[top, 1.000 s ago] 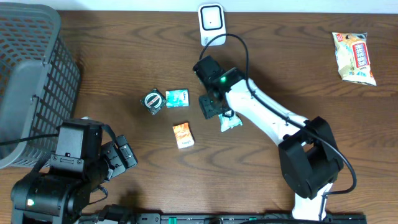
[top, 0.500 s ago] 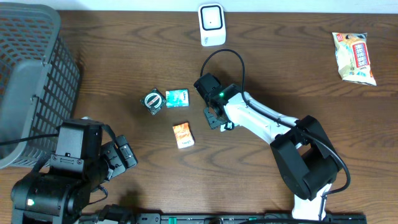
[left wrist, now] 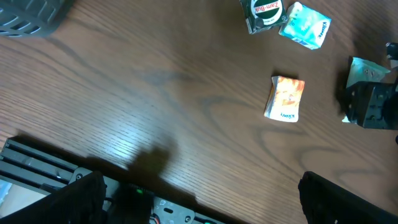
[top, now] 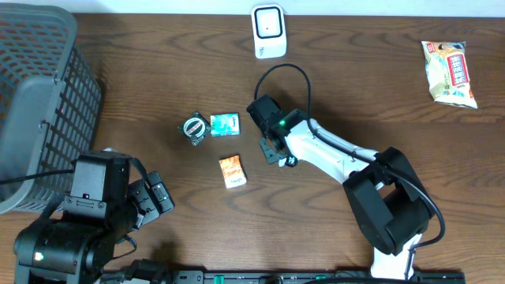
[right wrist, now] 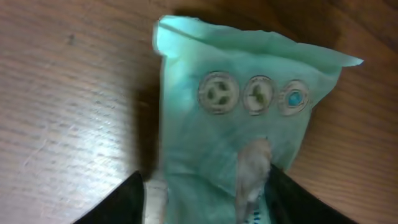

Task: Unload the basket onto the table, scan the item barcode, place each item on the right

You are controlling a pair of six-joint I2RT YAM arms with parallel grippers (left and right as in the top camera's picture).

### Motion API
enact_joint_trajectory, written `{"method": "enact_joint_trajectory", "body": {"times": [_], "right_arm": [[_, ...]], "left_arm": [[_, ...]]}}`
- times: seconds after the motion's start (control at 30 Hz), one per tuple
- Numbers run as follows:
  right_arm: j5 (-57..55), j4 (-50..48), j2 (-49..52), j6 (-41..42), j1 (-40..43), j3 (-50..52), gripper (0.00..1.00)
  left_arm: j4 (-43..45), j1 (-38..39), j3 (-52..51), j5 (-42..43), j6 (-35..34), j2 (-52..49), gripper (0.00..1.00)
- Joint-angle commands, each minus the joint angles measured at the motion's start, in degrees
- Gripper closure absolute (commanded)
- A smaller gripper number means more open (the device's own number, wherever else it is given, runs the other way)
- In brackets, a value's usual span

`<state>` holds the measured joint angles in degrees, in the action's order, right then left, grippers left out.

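Well, right gripper (right wrist: 205,194) straddles the teal packet (right wrist: 249,118) at its edges (grip unclear); left gripper (left wrist: 200,194) gapes wide.

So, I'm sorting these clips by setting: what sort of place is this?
Likely a mock shop checkout set up on a wooden table: a white barcode scanner at the far edge, small packaged goods such as the snack bag, and a grey mesh basket at the left.

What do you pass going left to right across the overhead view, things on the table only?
Basket → tin → teal pack → scanner → snack bag. Orange pack skipped: it overlaps the teal pack sideways.
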<state>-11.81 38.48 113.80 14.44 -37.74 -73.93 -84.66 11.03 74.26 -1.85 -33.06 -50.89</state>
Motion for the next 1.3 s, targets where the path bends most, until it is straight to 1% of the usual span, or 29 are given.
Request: {"method": "enact_joint_trajectory", "body": {"times": [0.0, 0.03, 0.1, 0.2, 0.27, 0.3, 0.37, 0.43, 0.5, 0.57, 0.73, 0.87, 0.93, 1.03, 1.1, 1.17, 1.27], "right_arm": [[2.45, -0.42, -0.2, 0.42, -0.02, 2.29, 0.68], [3.15, -0.31, -0.2, 0.81, 0.0, 2.32, 0.77], [5.42, -0.39, -0.24, 1.03, 0.0, 2.21, 0.86], [10.71, 0.72, -0.33, 1.2, 0.63, 0.07, 0.91], [14.8, 2.78, -0.35, 1.18, 1.68, -2.67, 0.98], [17.44, 4.04, -0.35, 1.18, 2.45, -4.33, 0.99], [24.09, 6.47, -0.35, 0.66, 4.48, -7.93, 0.99], [32.72, 7.67, -0.35, -1.99, 6.64, -10.67, 0.99], [42.21, 7.19, -0.35, -4.0, 9.16, -11.85, 0.99], [48.65, 6.45, -0.33, -4.28, 11.5, -11.8, 0.99], [58.69, 3.76, -0.22, -5.53, 16.04, -7.54, 0.99], [67.89, -3.63, -0.22, -5.68, 17.79, 0.07, 0.99], [69.75, -8.41, -0.22, -2.97, 18.6, 4.24, 0.99], [69.59, -15.19, -0.22, 2.45, 20.17, 9.64, 0.98], [69.59, -19.17, -0.22, 5.44, 21.46, 12.55, 0.96], [68.59, -21.14, -0.22, 6.03, 22.91, 14.12, 0.94], [65.42, -20.7, -0.22, 6.4, 25.59, 14.36, 0.87]], "left_arm": [[-0.15, 0.04, -0.04, -0.31, -0.24, 0.04, 0.02], [-0.15, 0.04, -0.04, -0.31, -0.24, 0.04, 0.02], [-0.15, 0.04, -0.04, -0.31, -0.24, 0.04, 0.02], [-0.15, 0.04, -0.04, -0.31, -0.26, 0.04, 0.02], [-0.15, 0.04, -0.04, -0.31, -0.24, 0.04, 0.03], [-0.15, 0.04, -0.04, -0.31, -0.24, 0.04, 0.02], [-0.15, 0.04, -0.04, -0.31, -0.24, 0.04, 0.03], [-0.15, 0.04, -0.04, -0.31, -0.24, 0.04, 0.02], [-0.15, 0.04, -0.04, -0.31, -0.24, 0.04, 0.02], [-0.15, 0.04, -0.04, -0.31, -0.26, 0.04, 0.02], [-0.15, 0.04, -0.04, -0.31, -0.24, 0.04, 0.02], [-0.15, 0.04, -0.04, -0.31, -0.24, 0.04, 0.02], [-0.15, 0.04, -0.04, -0.31, -0.24, 0.04, 0.02], [-0.15, 0.04, -0.04, -0.31, -0.24, 0.04, 0.02], [-0.15, 0.04, -0.04, -0.31, -0.26, 0.04, 0.02], [-0.15, 0.04, -0.04, -0.33, -0.24, 0.04, 0.03], [-0.15, 0.04, -0.04, -0.31, -0.26, 0.04, 0.02]]}}
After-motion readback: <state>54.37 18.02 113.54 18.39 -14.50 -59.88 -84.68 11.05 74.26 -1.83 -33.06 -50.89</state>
